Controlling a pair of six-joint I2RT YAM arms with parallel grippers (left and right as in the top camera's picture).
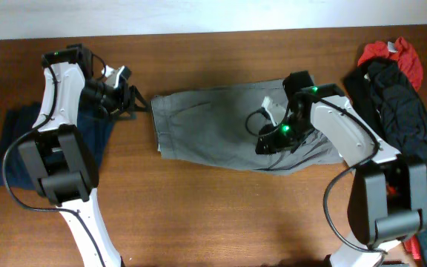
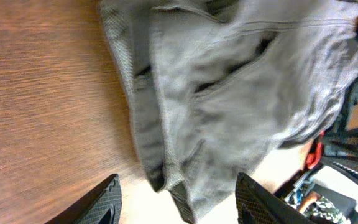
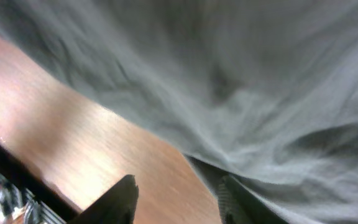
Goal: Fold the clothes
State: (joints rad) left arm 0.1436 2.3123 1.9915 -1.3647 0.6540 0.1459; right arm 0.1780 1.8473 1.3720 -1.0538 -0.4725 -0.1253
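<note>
The grey shorts (image 1: 213,126) lie spread across the middle of the wooden table, the waistband end toward the left. My left gripper (image 1: 133,101) hovers just off their left edge. In the left wrist view it (image 2: 180,204) is open. A corner of the shorts (image 2: 229,93) lies on the table below the fingers, touching neither. My right gripper (image 1: 267,142) is over the lower right part of the shorts. In the right wrist view it (image 3: 179,200) is open above bare wood, with its right finger (image 3: 241,202) well above the grey cloth (image 3: 229,81).
A dark navy garment (image 1: 21,141) lies at the far left beneath the left arm. A heap of black and red garments (image 1: 399,81) sits at the far right beside the right arm. Bare wood (image 1: 213,215) runs along the front.
</note>
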